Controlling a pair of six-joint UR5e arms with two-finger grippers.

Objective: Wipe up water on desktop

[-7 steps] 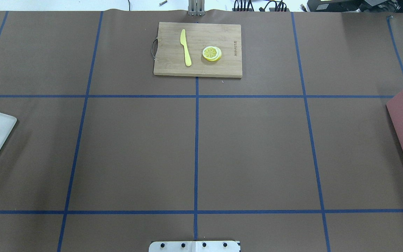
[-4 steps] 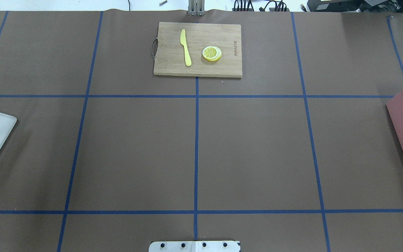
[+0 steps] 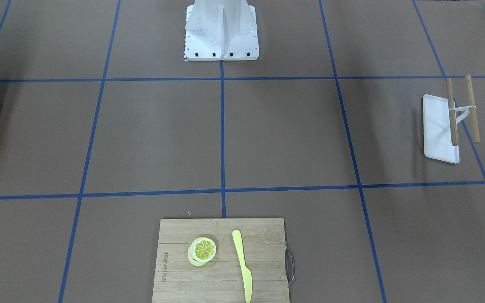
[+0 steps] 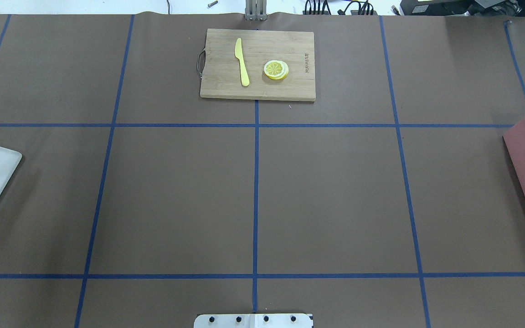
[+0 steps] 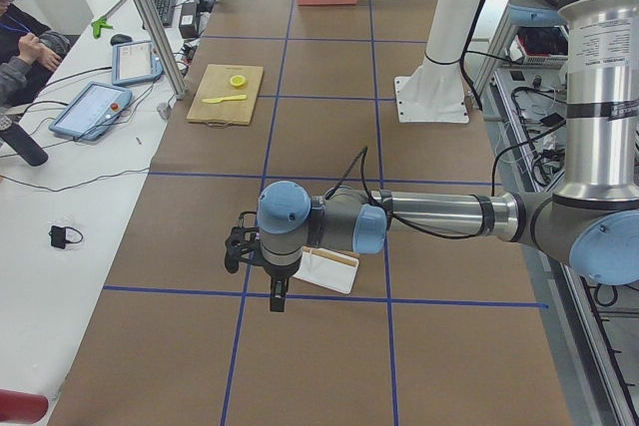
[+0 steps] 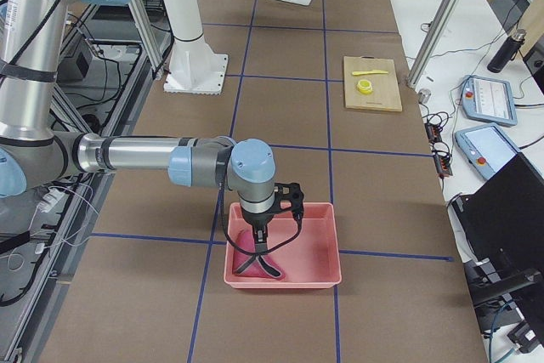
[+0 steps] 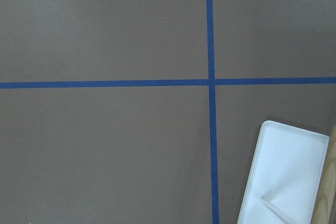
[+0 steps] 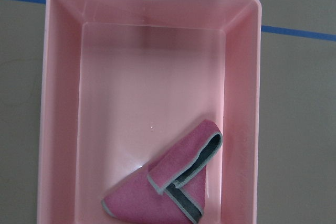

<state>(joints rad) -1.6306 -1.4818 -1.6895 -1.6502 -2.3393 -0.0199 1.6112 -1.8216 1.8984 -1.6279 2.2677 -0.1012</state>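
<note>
Right wrist-mounted view: a folded pink cloth (image 8: 168,187) lies straight below my right end effector (image 6: 257,254), inside the pink plastic bin (image 8: 60,103), presumably kept for wiping the brown blue-taped table (image 8: 294,103) underneath. Whether the end effector is spread or closed, I cannot tell.

Left arm (image 5: 439,214): in the left side view, the forearm is held level and stretched toward 9 o'clock.
Left hand (image 5: 277,298): pointed down toward 6 o'clock; the finger spread cannot be told.
Right arm (image 6: 127,153): in the right side view, the forearm is held level and stretched toward 3 o'clock.
Right hand (image 6: 257,242): pointed down toward 6 o'clock; the finger spread cannot be told.
</note>
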